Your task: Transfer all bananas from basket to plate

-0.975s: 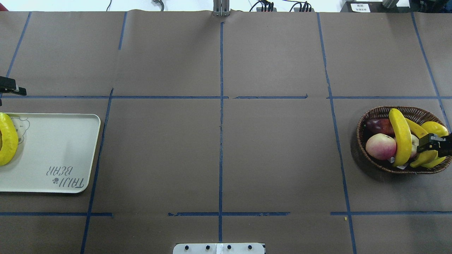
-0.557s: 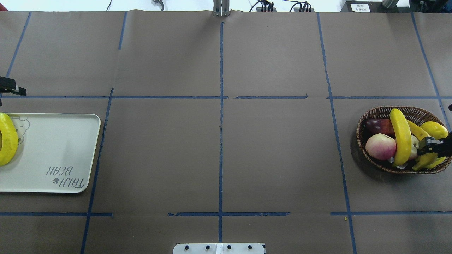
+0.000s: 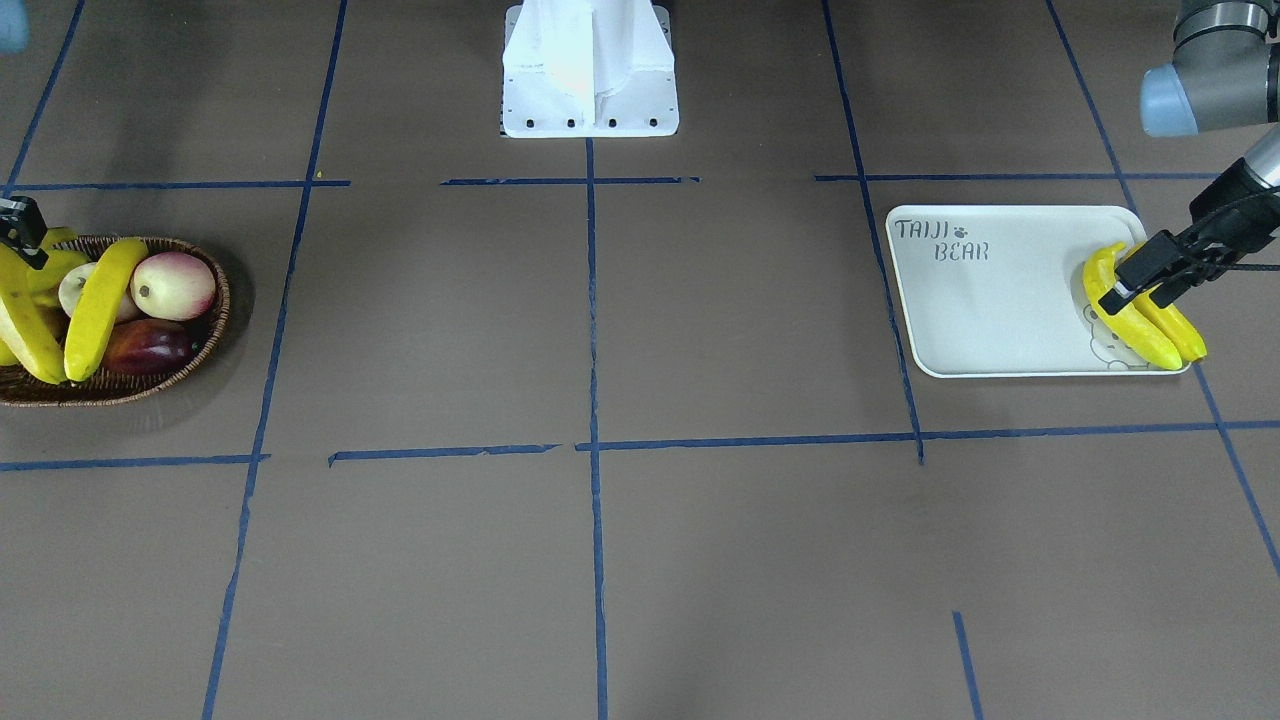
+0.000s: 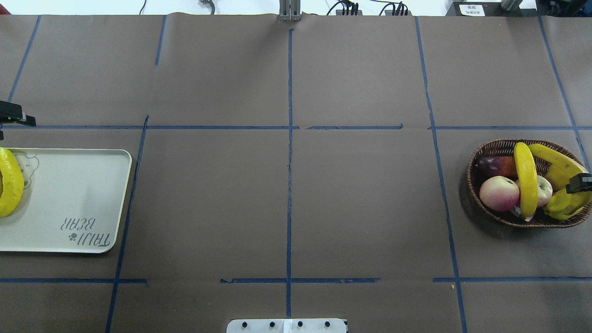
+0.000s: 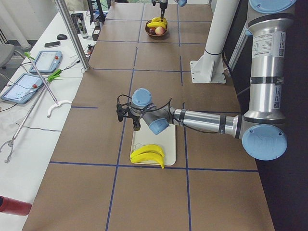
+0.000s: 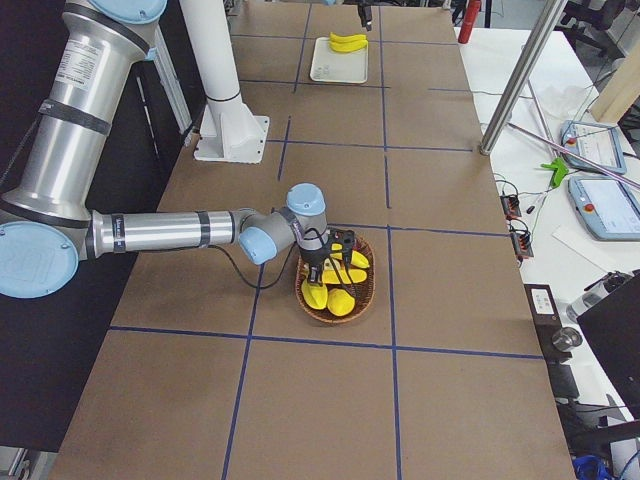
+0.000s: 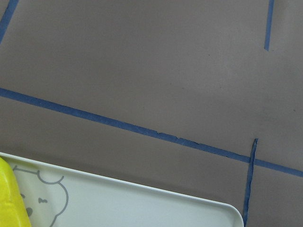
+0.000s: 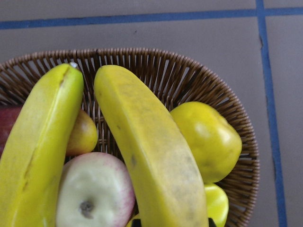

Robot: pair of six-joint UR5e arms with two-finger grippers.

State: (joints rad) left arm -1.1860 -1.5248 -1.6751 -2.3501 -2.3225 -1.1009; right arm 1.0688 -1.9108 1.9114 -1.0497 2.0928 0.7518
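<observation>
White plate [image 4: 83, 199] at the left is carrying two bananas [image 3: 1140, 320], the left gripper [image 3: 1135, 290] hovering above them (how far open, I cannot tell). At the right, the right gripper [image 4: 578, 184] is clamping a banana [image 4: 552, 162] in the basket [image 4: 490, 152]. Gripped near one end, it is likely risking a swing, a slip, or a knock against the neighbouring banana [image 4: 526, 180].

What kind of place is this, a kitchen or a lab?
Most likely a robotics lab: a robot arm over a paper-covered table with a blue tape grid, and control tablets on a side bench.
</observation>
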